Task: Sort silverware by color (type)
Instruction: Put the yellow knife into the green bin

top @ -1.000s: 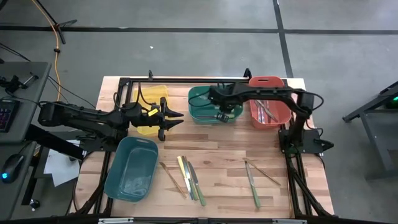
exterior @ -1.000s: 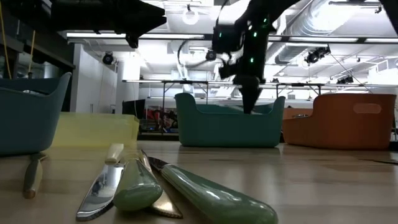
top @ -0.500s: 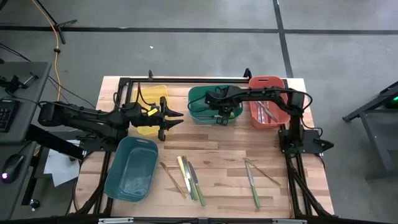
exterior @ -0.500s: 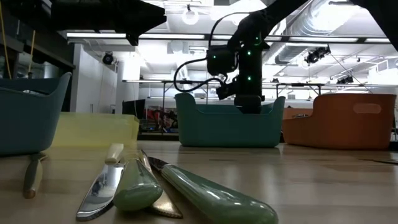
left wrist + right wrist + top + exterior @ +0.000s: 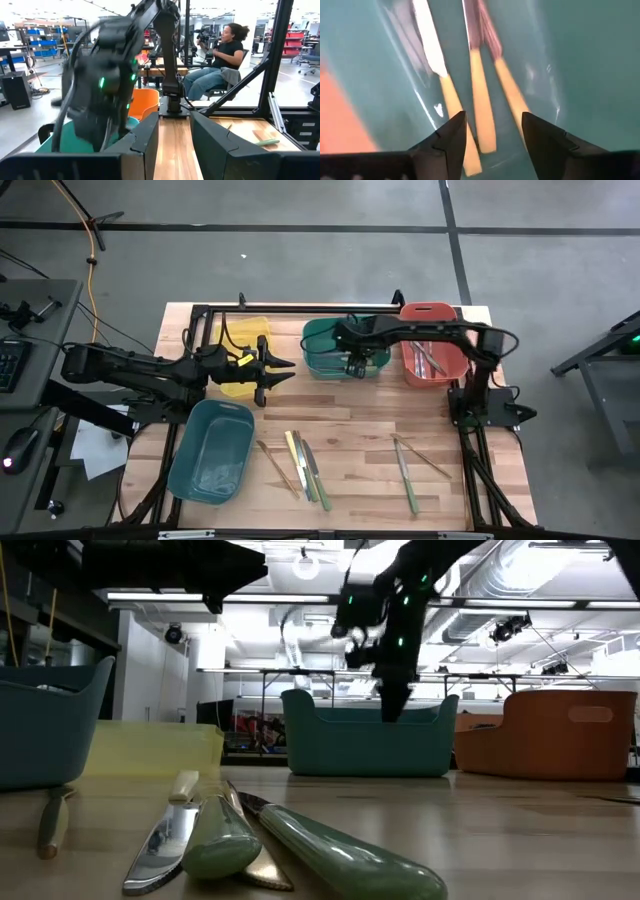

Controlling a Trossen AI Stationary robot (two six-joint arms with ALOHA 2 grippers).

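Inside the green bin (image 5: 325,345), three yellow-handled utensils (image 5: 482,112) lie below the right claw (image 5: 492,132), open and empty.

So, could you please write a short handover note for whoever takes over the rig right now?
Right gripper: open, holding nothing, over the green bin; three tan-handled utensils lie in the bin below it.
Left gripper: jaws parted, holding nothing, waiting beside the yellow bin.
Done: the three utensils in the green bin, and a few silver-grey pieces in the red bin.
Left: the cluster of loose utensils on the table in front of the bins, plus a second small group nearer the right arm's base. The teal bin looks unfilled from above.
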